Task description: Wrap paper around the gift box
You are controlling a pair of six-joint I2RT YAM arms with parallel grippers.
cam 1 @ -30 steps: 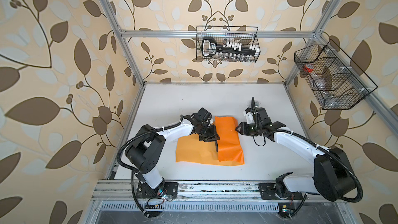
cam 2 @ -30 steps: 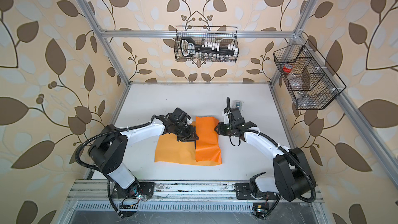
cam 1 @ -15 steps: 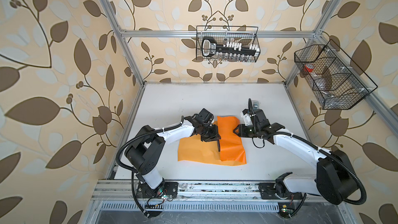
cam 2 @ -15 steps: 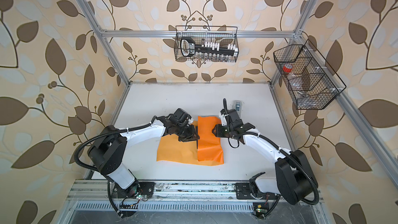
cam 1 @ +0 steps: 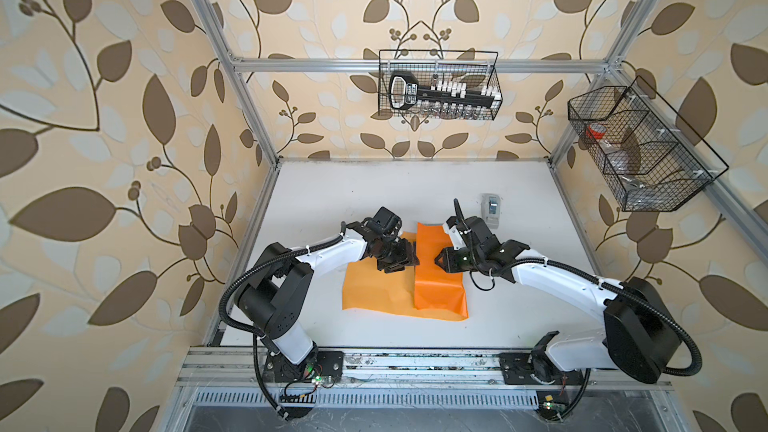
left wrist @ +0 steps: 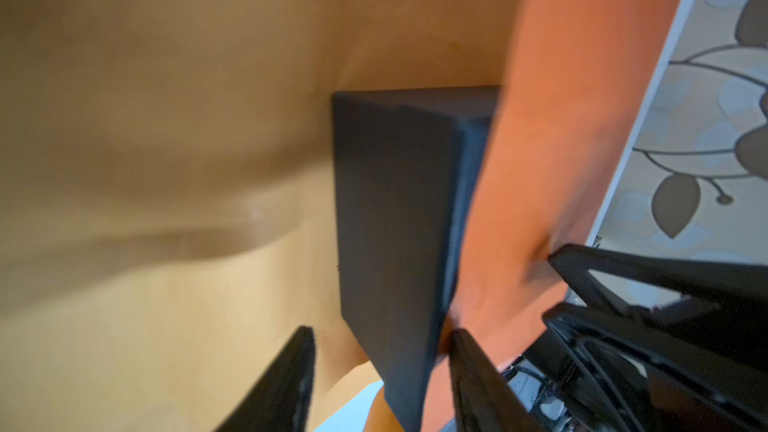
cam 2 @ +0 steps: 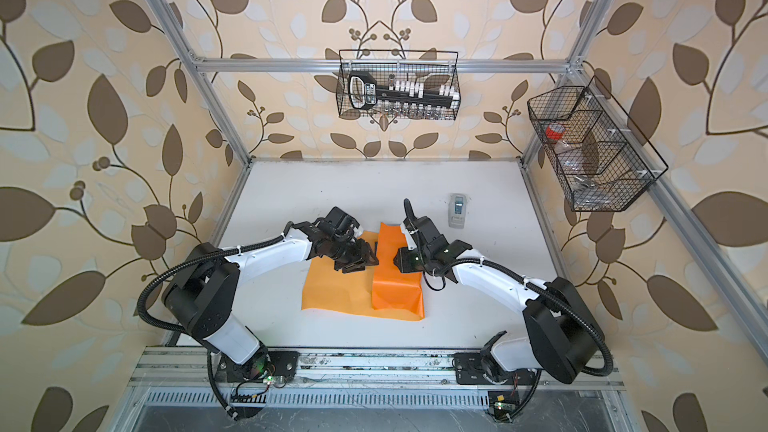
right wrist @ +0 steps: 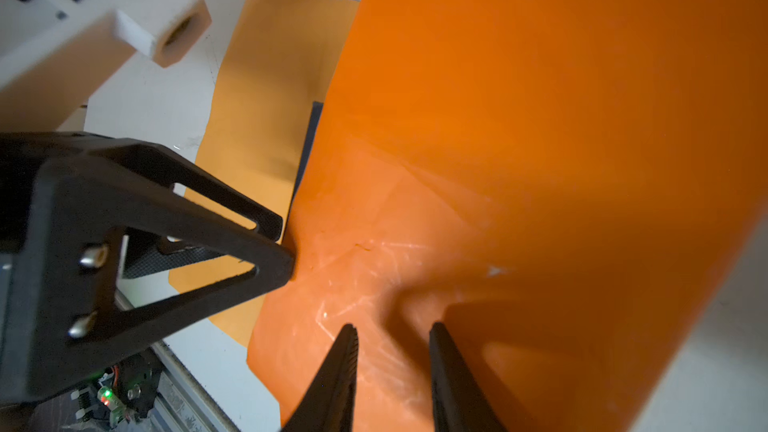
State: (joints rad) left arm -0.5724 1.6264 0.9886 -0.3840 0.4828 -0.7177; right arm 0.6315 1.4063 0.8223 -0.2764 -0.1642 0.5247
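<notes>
The white bench carries everything, and most of what lies under the two pincers is the paper. One half lies flat beneath the left pincer, and the other is folded up and over, running under the right pincer. The gift box stands on the flat half, directly ahead of the left pincer and partly between its jaws. Its top and the side away from that pincer are hidden by the flap.

What has changed: the left pincer's jaws have spread and now stand well apart, clamped on nothing, with one fingertip touching the flap's edge. The right pincer was beside the paper's outer edge a second ago. It has come in over the flap, and its tips press a dent into the paper over the box, a narrow gap between them with nothing in it.

I judge this wrapping — the right pincer presses the fold down over the box while the left stays at the box. The thin flap may spring back if that pressure slips.

The tape dispenser sits beyond the right pincer, well apart.
</notes>
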